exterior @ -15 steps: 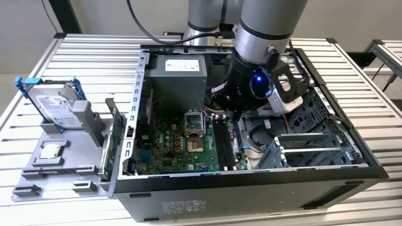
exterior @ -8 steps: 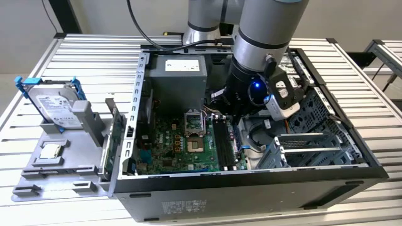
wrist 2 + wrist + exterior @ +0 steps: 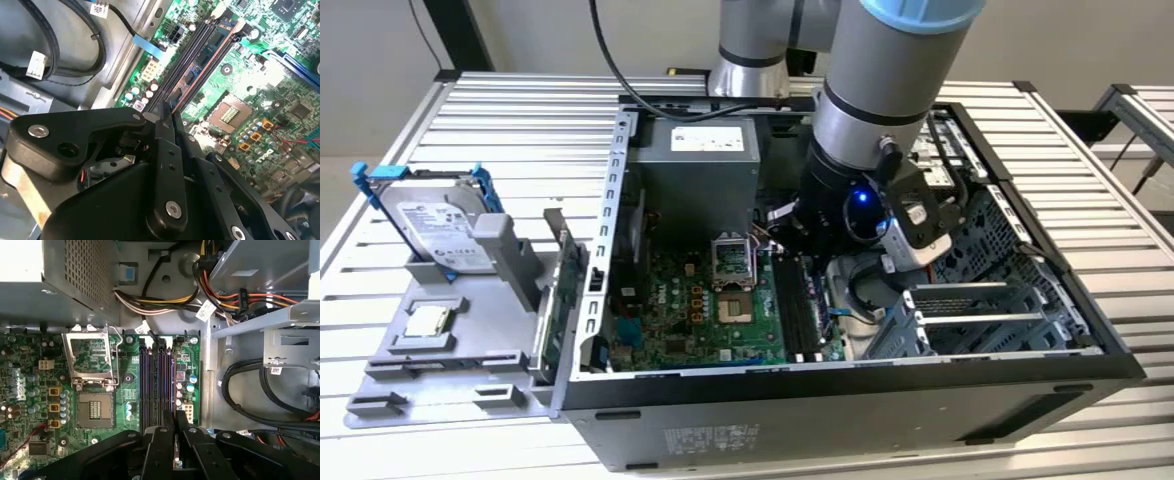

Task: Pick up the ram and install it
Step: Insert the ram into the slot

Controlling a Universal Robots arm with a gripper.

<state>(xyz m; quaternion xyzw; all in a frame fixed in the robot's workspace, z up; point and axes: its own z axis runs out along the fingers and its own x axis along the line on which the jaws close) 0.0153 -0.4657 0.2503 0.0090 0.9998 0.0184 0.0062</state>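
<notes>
- Gripper [image 3: 174,432]: fingers clenched on the ram [image 3: 173,390], held edge-on over the memory slots [image 3: 152,385], right of the processor socket [image 3: 92,410].
- Ram: likely light, stiff, fragile; best held by its edges.

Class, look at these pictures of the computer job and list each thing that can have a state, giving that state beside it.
Computer case: side open, lying flat.
Ram: on edge above the slots on the board, held near its middle.
Gripper: shut on the ram, down inside the case.
Processor socket: cover raised, empty.
Hard drive: outside the case, leaning in the grey holder.
Processor chip: lying flat on the holder.
</notes>
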